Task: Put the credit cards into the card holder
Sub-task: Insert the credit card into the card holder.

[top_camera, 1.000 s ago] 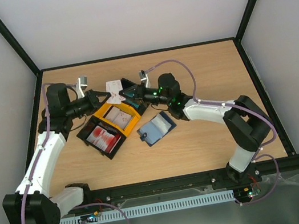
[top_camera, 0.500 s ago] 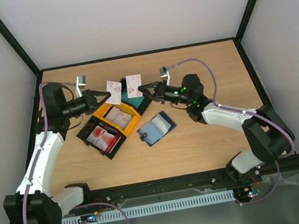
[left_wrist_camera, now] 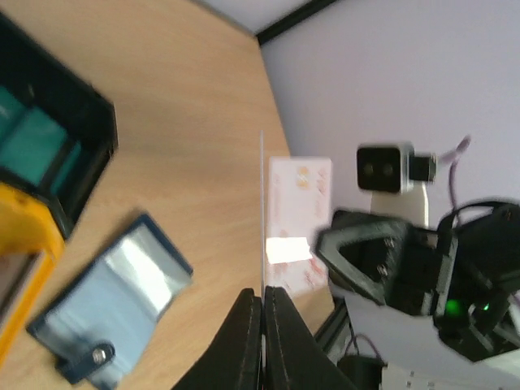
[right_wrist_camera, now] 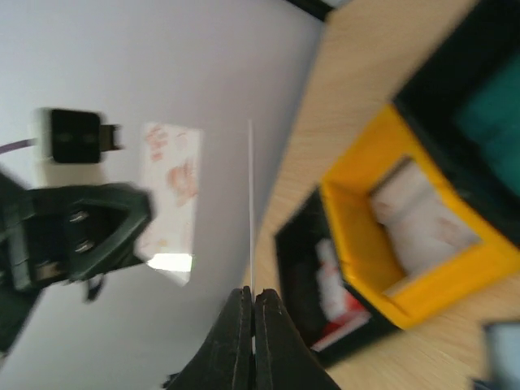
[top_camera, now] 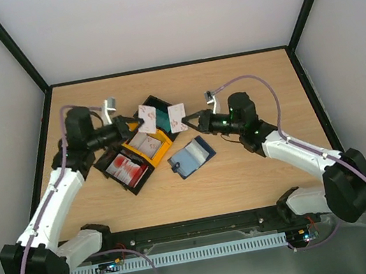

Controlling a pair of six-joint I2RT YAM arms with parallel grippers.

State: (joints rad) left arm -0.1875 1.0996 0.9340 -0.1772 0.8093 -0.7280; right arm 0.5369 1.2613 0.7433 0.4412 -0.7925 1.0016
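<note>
- Overhead: bright, even light; faint soft shadows on the pale wooden table (top_camera: 261, 180).
- Beyond the left pincer (left_wrist_camera: 262, 296), a whitish plastic card (left_wrist_camera: 299, 203) shows white glare; surroundings blurred.
- Up-left of the right pincer (right_wrist_camera: 250, 294), a second whitish card (right_wrist_camera: 172, 195) glares; everything soft.

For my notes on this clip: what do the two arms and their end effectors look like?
The left arm and right arm have white shells between bulky black joints, each trailed by a lilac cable. The left end effector and right end effector are black with slim tapering fingers; a small pale camera box sits by each.
</note>
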